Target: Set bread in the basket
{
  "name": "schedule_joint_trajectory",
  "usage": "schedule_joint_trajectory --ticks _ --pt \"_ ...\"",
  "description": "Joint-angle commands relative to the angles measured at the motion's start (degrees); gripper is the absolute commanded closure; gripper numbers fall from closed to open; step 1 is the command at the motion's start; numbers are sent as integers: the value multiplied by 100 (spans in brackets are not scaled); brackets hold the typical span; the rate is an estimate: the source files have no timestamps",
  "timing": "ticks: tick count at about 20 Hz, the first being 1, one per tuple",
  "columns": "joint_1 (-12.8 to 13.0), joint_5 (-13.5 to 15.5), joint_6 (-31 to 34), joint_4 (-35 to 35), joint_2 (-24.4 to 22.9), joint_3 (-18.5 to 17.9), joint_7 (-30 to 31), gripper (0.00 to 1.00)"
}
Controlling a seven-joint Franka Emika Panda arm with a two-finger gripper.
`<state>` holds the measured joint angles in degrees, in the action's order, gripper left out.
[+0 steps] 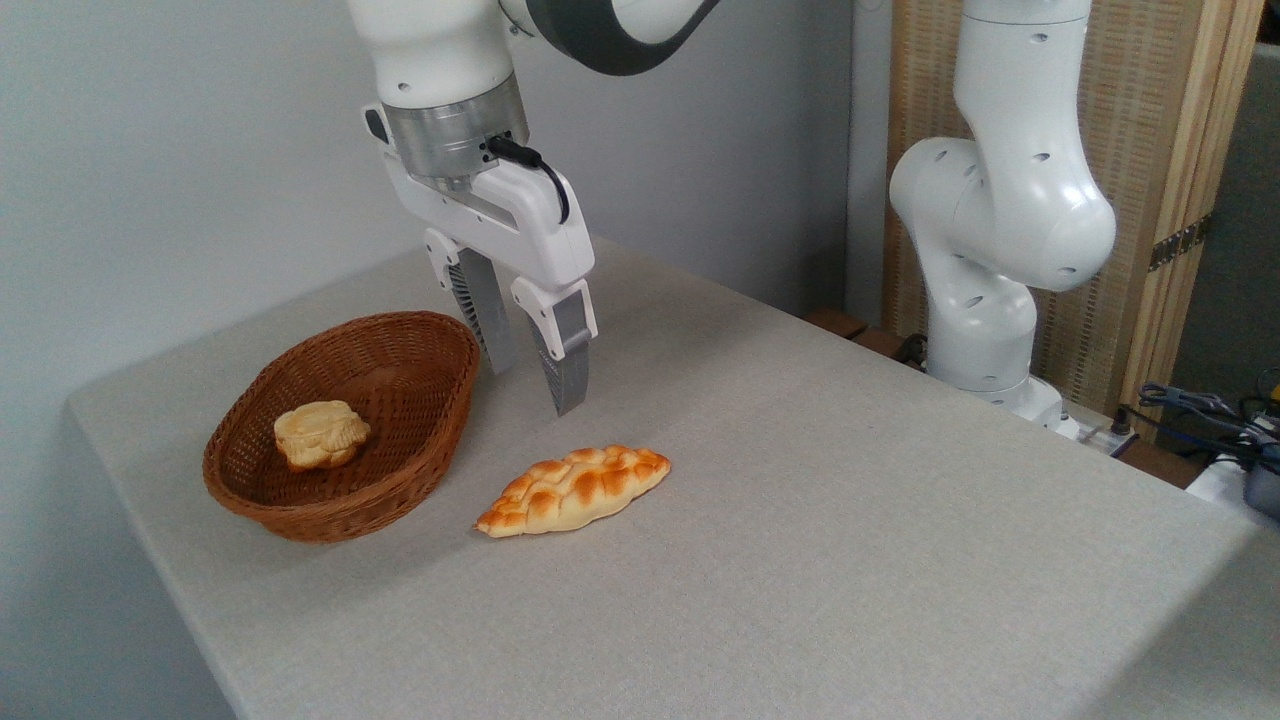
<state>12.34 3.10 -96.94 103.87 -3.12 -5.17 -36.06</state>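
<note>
Gripper (537, 385) hangs above the table (800, 500), fingers parted with a clear gap, holding nothing, touching nothing. It sits just right of the basket (420, 440) rim, behind the bread (573, 489). Bread lies flat on the table just right of the basket, apart from it, long axis running lower-left to upper-right. Bare table all round the loaf. Small bun (320, 434) inside the basket.

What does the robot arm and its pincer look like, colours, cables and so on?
The arm is glossy white with rounded joints, small dark holes and a dark grey band up top. A silver metal ring sits above the white pincer body, with a black cable plugged in. Its two fingers are grey, both ribbed.
</note>
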Motion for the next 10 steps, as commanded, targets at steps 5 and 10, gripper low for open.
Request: schedule_joint_trajectory --ticks 5,10 --pt "40 15 44 10 -31 -63 64 0" --pt "49 15 -315 203 -5 -63 -120 0"
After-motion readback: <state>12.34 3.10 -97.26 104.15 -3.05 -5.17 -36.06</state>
